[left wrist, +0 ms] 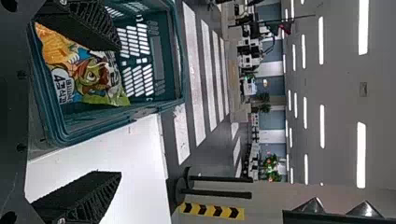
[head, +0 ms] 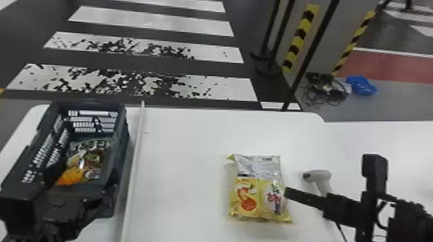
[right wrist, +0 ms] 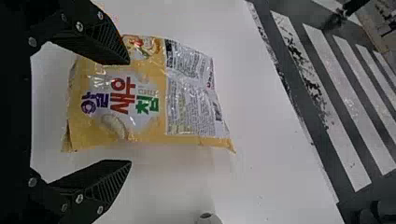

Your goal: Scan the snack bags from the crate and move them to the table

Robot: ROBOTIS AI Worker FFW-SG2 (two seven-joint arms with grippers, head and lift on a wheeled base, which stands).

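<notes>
The dark crate (head: 120, 138) stands at the left of the table, with a colourful snack bag (head: 91, 157) on its floor. My left gripper (head: 64, 207) is at the crate's near end. In the left wrist view my left gripper (left wrist: 119, 109) is open, one finger over the crate (left wrist: 180, 60) and its snack bag (left wrist: 91, 74). A yellow and silver snack bag (head: 257, 190) lies flat on the table. My right gripper (head: 330, 177) is at its right side; in the right wrist view this gripper (right wrist: 130, 112) stands open, one finger over the yellow bag (right wrist: 154, 102).
A light grey handheld scanner (head: 319, 180) is right of the yellow bag, close to my right gripper. A long pale strip (head: 135, 161) runs along the white table (head: 180, 144) beside the crate. Black posts (head: 270, 48) stand beyond the table's back edge.
</notes>
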